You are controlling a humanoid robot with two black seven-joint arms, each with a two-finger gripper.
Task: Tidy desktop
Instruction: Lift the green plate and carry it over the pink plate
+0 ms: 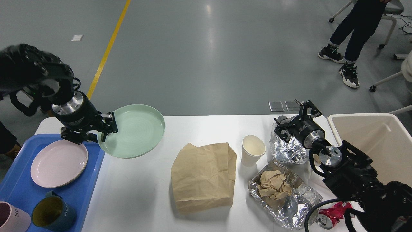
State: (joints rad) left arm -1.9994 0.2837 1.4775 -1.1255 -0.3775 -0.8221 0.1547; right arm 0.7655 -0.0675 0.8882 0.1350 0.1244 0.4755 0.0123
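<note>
My desktop (151,190) carries a flattened brown paper bag (202,177) near its middle — everything else sits around that. Just right of the bag stands a white paper cup (253,149); beyond the cup lie a crumpled foil wad (288,149) and a foil tray (286,198) holding crumpled paper. Far left of the bag — a blue tray (19,190).
</note>
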